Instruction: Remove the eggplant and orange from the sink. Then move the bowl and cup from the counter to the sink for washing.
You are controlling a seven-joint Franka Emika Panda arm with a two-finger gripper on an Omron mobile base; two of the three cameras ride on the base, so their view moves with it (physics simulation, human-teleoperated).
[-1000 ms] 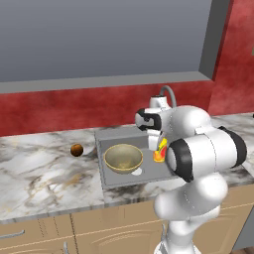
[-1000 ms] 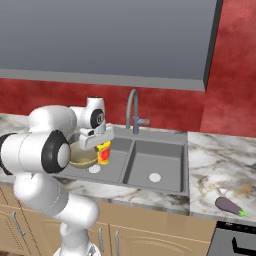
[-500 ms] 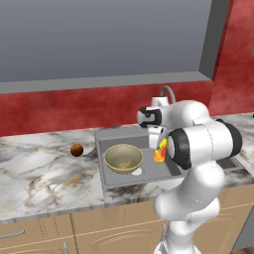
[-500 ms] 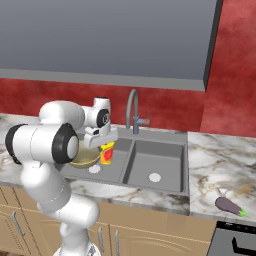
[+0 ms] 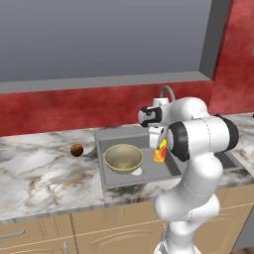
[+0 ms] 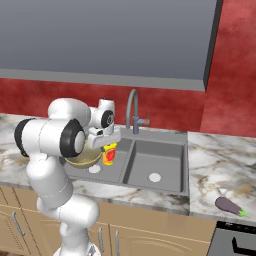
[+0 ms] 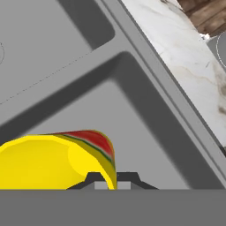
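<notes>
Hand view: gripper (image 7: 112,176) pinches the cup (image 7: 57,161) by its rim wall, apparently just above the sink (image 5: 166,168) basin beside the bowl (image 5: 123,158); small, rigid, probably light, smooth, so slip-prone.

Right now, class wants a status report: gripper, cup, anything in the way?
Gripper shut on cup, over sink. Bowl already in left basin. Nothing blocking.

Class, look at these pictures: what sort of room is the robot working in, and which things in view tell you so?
Most likely a kitchen, rendered in simulation. A grey two-basin sink with a curved tap is set into a marbled counter, wooden cabinet fronts run below it, and a bowl sits in one basin.
</notes>
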